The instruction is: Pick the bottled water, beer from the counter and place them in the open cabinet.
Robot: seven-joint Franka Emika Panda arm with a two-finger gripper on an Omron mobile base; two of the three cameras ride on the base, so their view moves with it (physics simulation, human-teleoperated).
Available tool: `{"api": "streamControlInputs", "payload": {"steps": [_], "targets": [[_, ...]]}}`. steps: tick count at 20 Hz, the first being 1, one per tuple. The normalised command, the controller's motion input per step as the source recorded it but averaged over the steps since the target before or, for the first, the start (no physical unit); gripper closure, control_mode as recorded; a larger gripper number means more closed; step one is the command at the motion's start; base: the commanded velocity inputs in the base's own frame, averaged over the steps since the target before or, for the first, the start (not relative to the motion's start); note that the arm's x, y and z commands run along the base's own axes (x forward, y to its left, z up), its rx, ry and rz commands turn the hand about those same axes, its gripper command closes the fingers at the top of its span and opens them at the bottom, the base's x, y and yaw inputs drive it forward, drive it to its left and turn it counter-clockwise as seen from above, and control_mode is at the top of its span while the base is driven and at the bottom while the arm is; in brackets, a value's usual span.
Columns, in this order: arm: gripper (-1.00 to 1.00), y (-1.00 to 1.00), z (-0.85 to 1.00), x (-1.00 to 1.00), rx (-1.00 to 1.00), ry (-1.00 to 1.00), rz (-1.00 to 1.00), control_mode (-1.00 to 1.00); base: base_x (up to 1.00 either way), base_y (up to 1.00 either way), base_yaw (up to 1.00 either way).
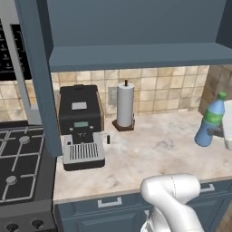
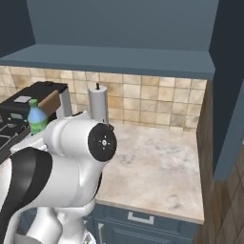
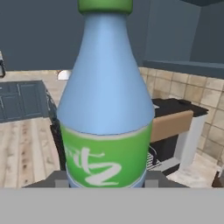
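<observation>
Gripper (image 1: 216,132) closed on the water bottle (image 1: 209,121) at its lower body. Judged light, smooth plastic, slippery; hold the labelled waist firmly.

- The bottom of the bottled water (image 3: 105,109) is hidden behind the grey band in the hand view, and the top of its green cap is cut off.
- In the left base view, the gripper (image 1: 223,131) is cut off by the right edge.
- In the right base view, the white arm (image 2: 71,157) hides the bottle's lower part and the counter's (image 2: 152,162) left end.
- The open cabinet's (image 1: 136,56) top is cut off.
</observation>
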Motion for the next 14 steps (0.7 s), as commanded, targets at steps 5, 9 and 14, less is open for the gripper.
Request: {"api": "streamControlInputs", "payload": {"steps": [5, 9, 14], "targets": [[1.00, 0.43, 0.47, 0.00, -0.01, 0.01, -0.10, -1.00, 0.00, 0.00, 0.00], [1.00, 0.33, 0.24, 0.02, -0.07, 0.02, -0.13, -1.00, 0.00, 0.00, 0.00], [1.00, 0.20, 0.60, 0.25, 0.00, 0.13, -0.18, -1.00, 0.00, 0.00, 0.00]]}}
